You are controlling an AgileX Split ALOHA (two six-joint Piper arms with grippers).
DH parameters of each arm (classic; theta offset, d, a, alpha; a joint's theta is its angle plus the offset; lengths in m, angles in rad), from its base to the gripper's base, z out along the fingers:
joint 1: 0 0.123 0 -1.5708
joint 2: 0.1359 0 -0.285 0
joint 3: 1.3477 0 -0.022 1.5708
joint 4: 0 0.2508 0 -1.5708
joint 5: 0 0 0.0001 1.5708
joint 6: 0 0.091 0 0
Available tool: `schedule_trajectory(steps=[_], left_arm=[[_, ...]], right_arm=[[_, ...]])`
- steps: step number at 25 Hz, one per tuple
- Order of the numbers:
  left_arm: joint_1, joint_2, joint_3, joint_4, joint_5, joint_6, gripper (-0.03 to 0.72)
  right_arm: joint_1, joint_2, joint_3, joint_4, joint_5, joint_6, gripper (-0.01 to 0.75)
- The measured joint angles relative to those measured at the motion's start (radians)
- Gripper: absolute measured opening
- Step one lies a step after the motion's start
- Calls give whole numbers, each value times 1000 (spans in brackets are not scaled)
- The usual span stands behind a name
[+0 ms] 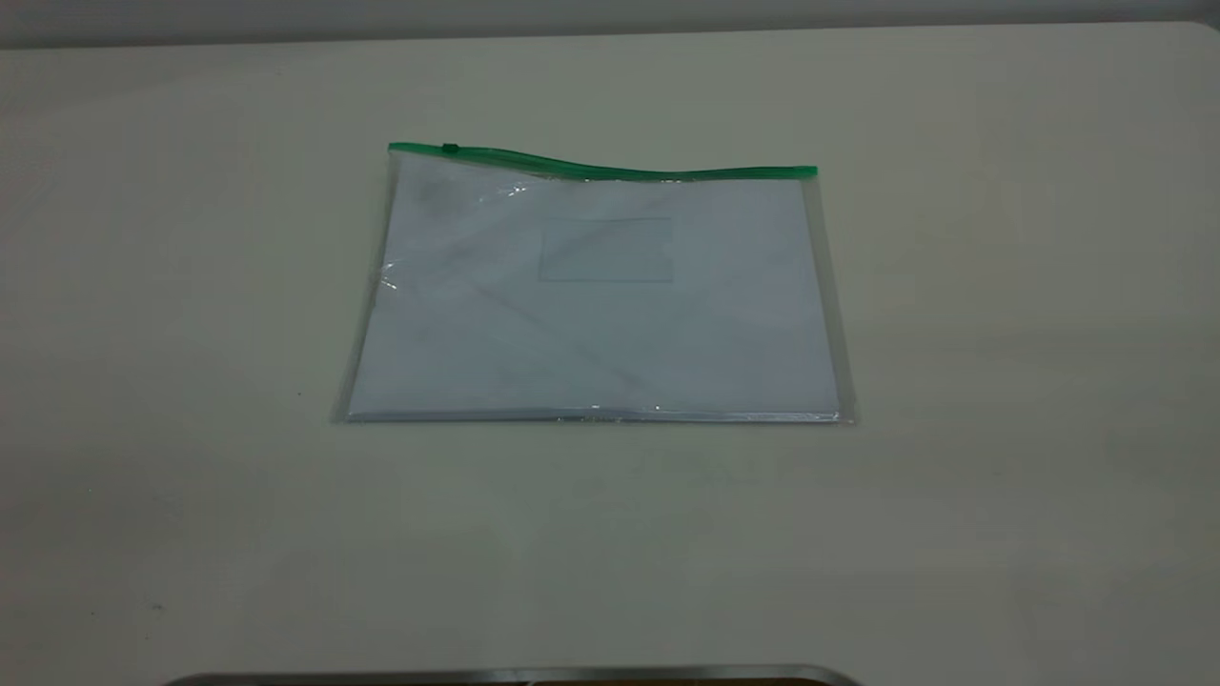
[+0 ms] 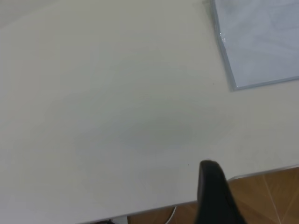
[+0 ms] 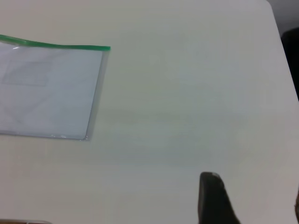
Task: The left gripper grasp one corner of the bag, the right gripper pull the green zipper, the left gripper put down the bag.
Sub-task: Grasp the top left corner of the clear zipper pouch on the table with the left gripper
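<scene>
The bag (image 1: 596,305) lies flat on the table, clear with white paper and a small card pocket (image 1: 605,250) inside. Its green zipper (image 1: 610,171) runs along the far long edge, with the slider tab (image 1: 450,149) near the left green corner (image 1: 393,148). Neither gripper shows in the exterior view. My left gripper (image 2: 256,186) hangs open near the table's front edge, well away from a plain clear corner of the bag (image 2: 232,86). My right gripper (image 3: 252,191) is open over bare table, apart from the bag (image 3: 46,93) and its green zipper (image 3: 56,45).
The pale table (image 1: 1001,381) spreads wide on all sides of the bag. A metal-trimmed edge (image 1: 515,676) runs along the front, with brown wooden floor (image 2: 271,196) beyond it. A dark shape (image 3: 292,56) stands past the table's rounded far corner.
</scene>
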Motion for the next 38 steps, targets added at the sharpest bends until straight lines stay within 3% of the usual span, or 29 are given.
schedule_trajectory(steps=[19, 30, 38], left_arm=[[0, 0, 0, -4, 0, 0, 496], [0, 2, 0, -114, -8, -46, 496], [-1, 146, -29, -114, -174, -104, 519]], right_arm=[[0, 0, 0, 1, 0, 0, 453], [0, 0, 0, 7, 0, 0, 453], [0, 0, 0, 46, 0, 0, 453]])
